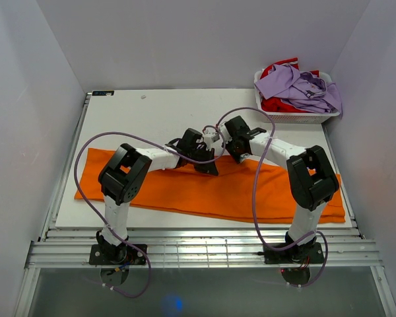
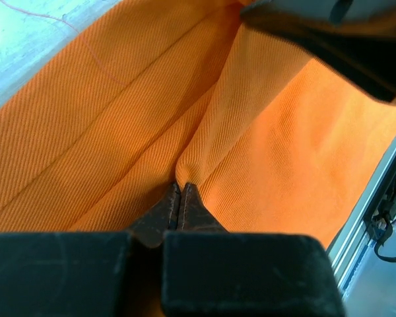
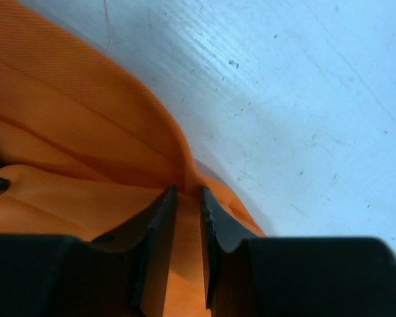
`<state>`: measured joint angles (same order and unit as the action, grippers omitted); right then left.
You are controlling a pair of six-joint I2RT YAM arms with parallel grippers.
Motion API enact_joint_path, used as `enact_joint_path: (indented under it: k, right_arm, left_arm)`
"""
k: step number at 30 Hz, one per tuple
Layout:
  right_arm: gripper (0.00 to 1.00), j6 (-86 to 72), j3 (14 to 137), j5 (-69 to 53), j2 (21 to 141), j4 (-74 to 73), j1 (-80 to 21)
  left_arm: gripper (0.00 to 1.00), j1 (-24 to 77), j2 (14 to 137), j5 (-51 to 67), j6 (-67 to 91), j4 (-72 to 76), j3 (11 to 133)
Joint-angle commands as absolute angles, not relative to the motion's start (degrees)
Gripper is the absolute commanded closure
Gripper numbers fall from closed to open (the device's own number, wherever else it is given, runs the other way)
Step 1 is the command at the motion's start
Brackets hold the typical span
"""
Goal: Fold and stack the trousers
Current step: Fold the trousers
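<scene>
The orange trousers [image 1: 204, 195] lie stretched lengthwise across the near half of the table. Both grippers are at the middle of their far edge, close together. My left gripper [image 1: 208, 165] is shut on a pinch of the orange cloth [image 2: 119, 119], and a ridge of fabric rises from its tips [image 2: 182, 186]. My right gripper [image 1: 232, 153] is closing on a fold at the trousers' edge [image 3: 86, 152], with cloth filling the narrow gap between its jaws [image 3: 186, 193]. The right gripper's dark body also shows in the left wrist view [image 2: 330, 39].
A white basket [image 1: 297, 117] stands at the back right corner. It holds a lilac shirt [image 1: 300, 87] over a red garment [image 1: 277, 104]. Bare white table [image 1: 152, 119] lies beyond the trousers. The metal rail of the table's front edge [image 1: 198, 251] runs below them.
</scene>
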<state>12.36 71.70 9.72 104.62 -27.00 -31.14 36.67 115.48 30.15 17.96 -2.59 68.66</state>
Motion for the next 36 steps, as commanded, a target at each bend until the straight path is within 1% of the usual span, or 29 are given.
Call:
enact_joint_path:
  k: [1, 6, 10, 15, 18, 21, 23, 27, 28, 29, 32, 33, 34, 36]
  right_arm:
    - [0.78, 12.39, 70.14, 13.20, 104.15, -28.21, -30.85]
    - [0.89, 12.22, 69.70, 10.03, 101.60, -33.12, -30.76]
    - [0.91, 12.39, 66.37, 6.61, 99.50, -34.98, -30.67]
    - [0.91, 13.62, 62.58, 3.70, 94.14, -33.31, -30.15]
    - [0.88, 15.29, 59.77, 1.93, 92.03, -31.21, -29.97]
    - [0.88, 15.91, 57.75, 1.50, 92.72, -30.15, -29.45]
    - [0.88, 15.30, 56.96, 0.62, 93.86, -28.84, -28.05]
    - [0.88, 14.07, 56.68, -4.73, 95.80, -27.68, -24.97]
    - [0.88, 13.71, 56.78, -8.92, 95.45, -27.60, -23.92]
    - [0.86, 13.28, 56.78, -12.71, 93.19, -26.38, -22.17]
    - [0.78, 13.53, 56.95, -15.02, 85.97, -24.53, -20.66]
    - [0.77, 15.19, 57.30, -16.42, 84.39, -24.43, -20.39]
    - [0.76, 15.90, 58.00, -16.17, 81.94, -24.35, -20.22]
    - [0.75, 17.05, 58.44, -14.52, 80.69, -24.61, -20.04]
  left_arm:
    - [1.00, 36.65, 114.96, 20.93, 18.62, -8.08, 67.77]
    - [1.00, 34.72, 114.61, 21.70, 20.30, -7.82, 66.89]
    - [1.00, 33.93, 114.79, 21.80, 21.09, -7.65, 66.62]
    - [1.00, 33.49, 113.99, 21.97, 21.97, -6.50, 65.48]
    - [1.00, 33.49, 114.26, 22.85, 21.71, -6.59, 65.74]
    - [1.00, 33.49, 112.95, 29.08, 21.53, -4.14, 64.96]
    - [1.00, 33.57, 110.32, 32.51, 22.59, 1.39, 61.71]
    - [1.00, 33.75, 108.11, 35.25, 23.64, 3.69, 59.94]
    - [1.00, 33.84, 108.11, 34.11, 23.73, 2.91, 59.77]
    - [1.00, 33.84, 109.06, 32.80, 24.17, 1.60, 59.77]
    - [1.00, 33.66, 111.35, 31.73, 24.69, -1.39, 60.64]
    - [1.00, 33.58, 112.49, 32.08, 24.96, -1.84, 60.91]
    - [1.00, 33.57, 113.02, 31.82, 25.05, -2.28, 61.43]
    - [1.00, 33.57, 113.64, 31.47, 25.22, -2.98, 62.75]
